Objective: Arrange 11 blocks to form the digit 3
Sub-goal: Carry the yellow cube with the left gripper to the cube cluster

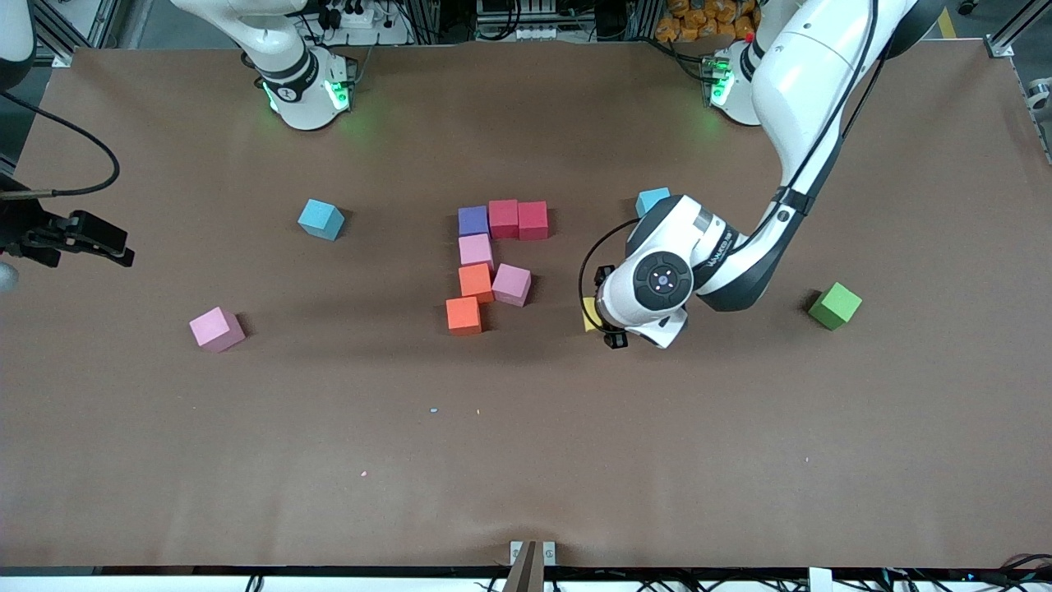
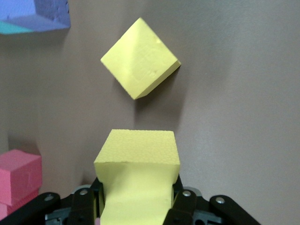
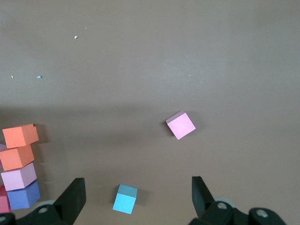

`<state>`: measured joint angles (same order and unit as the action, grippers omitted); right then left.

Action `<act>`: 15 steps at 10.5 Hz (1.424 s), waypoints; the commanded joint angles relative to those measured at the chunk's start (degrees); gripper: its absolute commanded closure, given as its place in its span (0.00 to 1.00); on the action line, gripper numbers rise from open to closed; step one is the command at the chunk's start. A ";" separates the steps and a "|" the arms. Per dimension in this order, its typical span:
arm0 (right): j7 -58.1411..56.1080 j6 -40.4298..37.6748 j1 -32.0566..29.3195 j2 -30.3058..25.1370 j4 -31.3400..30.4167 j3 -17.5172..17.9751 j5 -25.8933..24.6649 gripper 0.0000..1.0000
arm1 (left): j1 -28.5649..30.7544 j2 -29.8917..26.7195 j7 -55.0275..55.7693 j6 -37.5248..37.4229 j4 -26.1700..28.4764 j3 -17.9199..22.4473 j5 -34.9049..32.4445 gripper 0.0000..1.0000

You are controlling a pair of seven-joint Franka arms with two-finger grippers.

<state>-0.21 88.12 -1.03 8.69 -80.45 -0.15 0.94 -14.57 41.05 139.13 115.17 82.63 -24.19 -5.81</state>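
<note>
The left gripper [image 2: 136,199] has its fingers [image 2: 180,206] clamped on a yellow cube [image 2: 138,161] above the tabletop [image 1: 740,427], beside the pink-and-orange cluster [image 1: 485,284]. The foam dents at the pinch, so it looks light, soft and grippy, best held on flat opposite faces. The right gripper [image 3: 138,197] waits over the blue cube [image 3: 125,198], fingers spread and empty.

7 matte foam blocks [image 1: 493,263] cluster mid-surface: 2 red, 1 purple, 2 pink, 2 orange. A lone pink block [image 1: 217,329] lies toward the right arm's end. The left pincer [image 2: 136,206] clamps 1 yellow block [image 2: 138,173] above another yellow block [image 2: 139,58].

Left gripper [image 2: 136,206] clamped low mid-table; right gripper [image 3: 138,197] spread, waiting.
</note>
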 commanded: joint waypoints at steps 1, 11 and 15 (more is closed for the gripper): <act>0.30 -2.59 -0.55 -0.69 -0.76 -0.11 2.75 0.00 | -2.12 -1.32 6.14 3.11 1.31 0.03 -1.48 1.00; -0.49 -0.67 0.68 -0.60 -4.29 -2.31 1.97 0.00 | -6.60 0.52 8.87 19.39 10.80 0.29 -1.66 1.00; -0.23 -0.67 0.59 -0.34 -3.84 -2.31 2.49 0.00 | -7.31 0.43 9.14 21.49 12.91 0.38 -1.66 1.00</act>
<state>-0.34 87.51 -0.62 8.68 -83.97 -1.93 2.17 -21.11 42.15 146.53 134.97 94.28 -24.21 -6.16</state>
